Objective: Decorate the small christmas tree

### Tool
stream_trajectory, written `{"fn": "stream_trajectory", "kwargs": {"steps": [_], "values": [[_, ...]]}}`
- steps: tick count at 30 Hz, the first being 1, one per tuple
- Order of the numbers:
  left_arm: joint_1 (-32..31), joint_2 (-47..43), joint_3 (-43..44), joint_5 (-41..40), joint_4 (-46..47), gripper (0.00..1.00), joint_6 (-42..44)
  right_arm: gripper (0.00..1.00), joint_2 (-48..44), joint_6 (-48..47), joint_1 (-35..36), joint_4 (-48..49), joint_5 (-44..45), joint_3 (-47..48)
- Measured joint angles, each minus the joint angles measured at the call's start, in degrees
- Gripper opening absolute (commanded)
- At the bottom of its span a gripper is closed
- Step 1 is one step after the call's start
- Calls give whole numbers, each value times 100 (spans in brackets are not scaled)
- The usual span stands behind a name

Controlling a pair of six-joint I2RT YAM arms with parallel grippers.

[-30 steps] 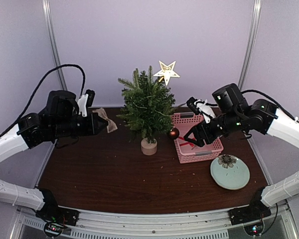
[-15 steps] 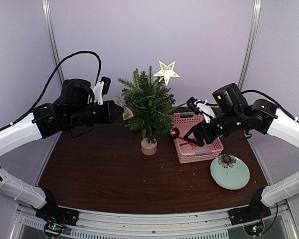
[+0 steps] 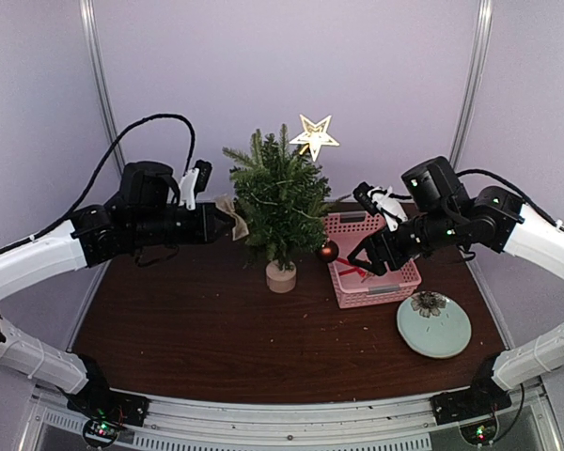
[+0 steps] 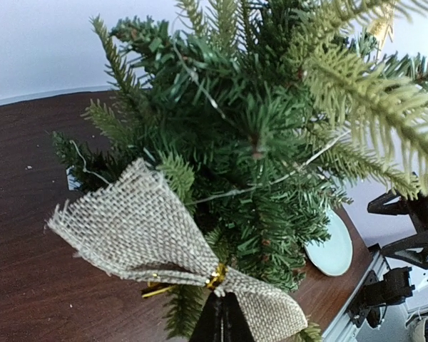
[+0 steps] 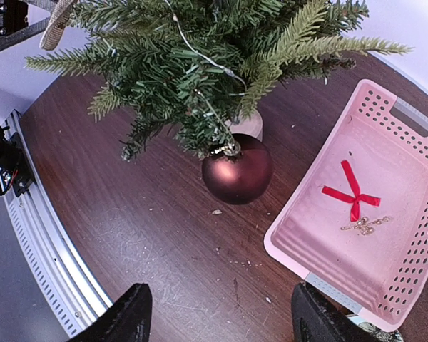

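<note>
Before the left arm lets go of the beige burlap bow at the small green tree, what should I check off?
1. Beige burlap bow pinched in left gripper: ok, held at its gold tie.
2. Bow up against small green christmas tree needles: ok; hooked on, cannot tell.
3. Tree upright on pale wooden stump: ok.
4. Right gripper open, apart from tree: ok.
5. Shiny maroon ball hanging on low branch: ok.

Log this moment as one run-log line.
left hand: shut on burlap bow at tree | right hand: open near basket | bauble: hung on tree
</note>
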Motion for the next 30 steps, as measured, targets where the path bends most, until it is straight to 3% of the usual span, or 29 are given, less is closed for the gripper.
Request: {"fn": "stream_trajectory", "kwargs": {"steps": [30], "values": [[420,-256,-439,1209,444,0,70,70,0,0,-24,0,0,0]]}}
